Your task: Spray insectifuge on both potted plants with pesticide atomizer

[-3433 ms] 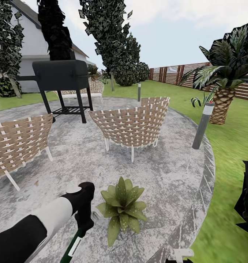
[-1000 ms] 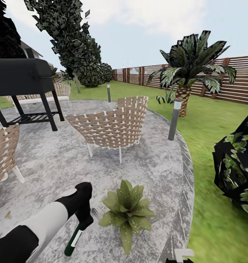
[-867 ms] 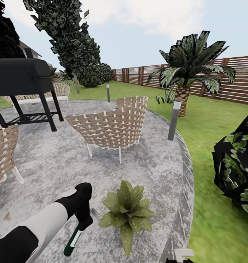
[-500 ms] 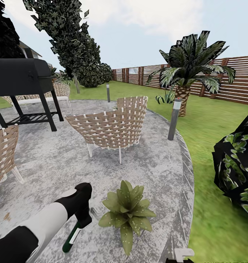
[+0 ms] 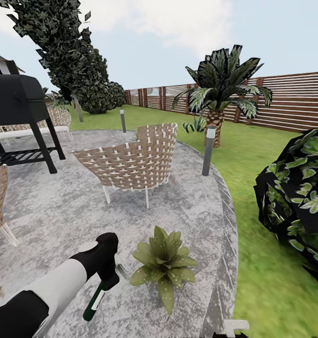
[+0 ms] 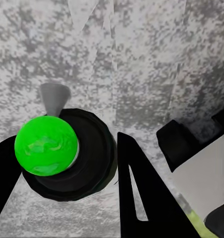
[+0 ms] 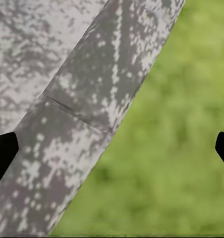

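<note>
Down low, left hand [image 5: 108,281] grips slim dark-green pesticide atomizer [image 5: 94,301] beside spiky, speckled potted plant [image 5: 164,261]; right hand's fingertips [image 7: 3,151] spread.

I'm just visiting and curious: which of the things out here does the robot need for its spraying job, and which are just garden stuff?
Needed:
atomizer, held in the left gripper
potted plant

Just there:
patio
chair
grill
lamp post
palm
bush
fence
</note>
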Controlling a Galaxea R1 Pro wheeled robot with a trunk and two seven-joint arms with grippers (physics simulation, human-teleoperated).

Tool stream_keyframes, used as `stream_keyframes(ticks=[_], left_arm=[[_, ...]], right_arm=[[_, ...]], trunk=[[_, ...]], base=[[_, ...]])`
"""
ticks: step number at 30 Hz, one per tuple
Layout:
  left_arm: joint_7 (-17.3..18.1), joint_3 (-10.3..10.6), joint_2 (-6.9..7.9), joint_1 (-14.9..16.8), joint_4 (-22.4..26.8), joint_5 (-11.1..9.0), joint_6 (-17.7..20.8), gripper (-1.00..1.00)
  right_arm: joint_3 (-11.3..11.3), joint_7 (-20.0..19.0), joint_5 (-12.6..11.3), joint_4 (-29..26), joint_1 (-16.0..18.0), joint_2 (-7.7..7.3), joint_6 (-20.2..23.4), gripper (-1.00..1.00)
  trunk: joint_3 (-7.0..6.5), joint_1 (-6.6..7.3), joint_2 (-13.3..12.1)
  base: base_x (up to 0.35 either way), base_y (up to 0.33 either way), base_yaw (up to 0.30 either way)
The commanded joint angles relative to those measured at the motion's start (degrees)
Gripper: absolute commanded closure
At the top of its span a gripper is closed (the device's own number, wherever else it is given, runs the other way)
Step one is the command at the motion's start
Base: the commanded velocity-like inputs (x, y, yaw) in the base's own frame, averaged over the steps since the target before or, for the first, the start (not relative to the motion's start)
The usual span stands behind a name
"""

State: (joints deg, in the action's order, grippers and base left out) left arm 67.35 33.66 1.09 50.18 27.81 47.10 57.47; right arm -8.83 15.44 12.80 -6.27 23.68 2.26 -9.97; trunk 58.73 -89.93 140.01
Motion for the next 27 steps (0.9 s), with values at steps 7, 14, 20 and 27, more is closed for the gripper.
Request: stream_keyframes(ticks=[7, 14, 20, 27], left_arm=[[-0.72, -2.86, 0.00, -0.30, 0.41, 0.91, 0.28, 1.00], [-2.39, -2.99, -0.36, -0.43, 0.41, 0.89, 0.28, 1.00], [-1.98, -2.99, -0.51, -0.02, 0.41, 0.55, 0.33, 1.00], [11.12, -2.53, -0.61, 7.30, -0.54, 0.57, 0.21, 1.00]], right_arm=[[-0.75, 0.20, 0.39, -0.14, 0.05, 0.29, -0.07, -1.00], [-0.71, 0.19, 0.39, -0.14, 0.05, 0.18, -0.13, -1.00], [-0.74, 0.16, 0.39, -0.14, 0.05, 0.12, -0.14, -1.00], [-0.82, 0.20, 0.36, -0.14, 0.06, -0.03, -0.05, -1.00]], trunk=[[0.63, 0.01, 0.02], [0.76, 0.01, 0.02], [0.77, 0.01, 0.02], [0.77, 0.01, 0.02]], base=[[0.054, 0.307, -0.143], [0.012, 0.307, -0.093], [0.129, 0.276, -0.287], [0.273, 0.144, -0.300]])
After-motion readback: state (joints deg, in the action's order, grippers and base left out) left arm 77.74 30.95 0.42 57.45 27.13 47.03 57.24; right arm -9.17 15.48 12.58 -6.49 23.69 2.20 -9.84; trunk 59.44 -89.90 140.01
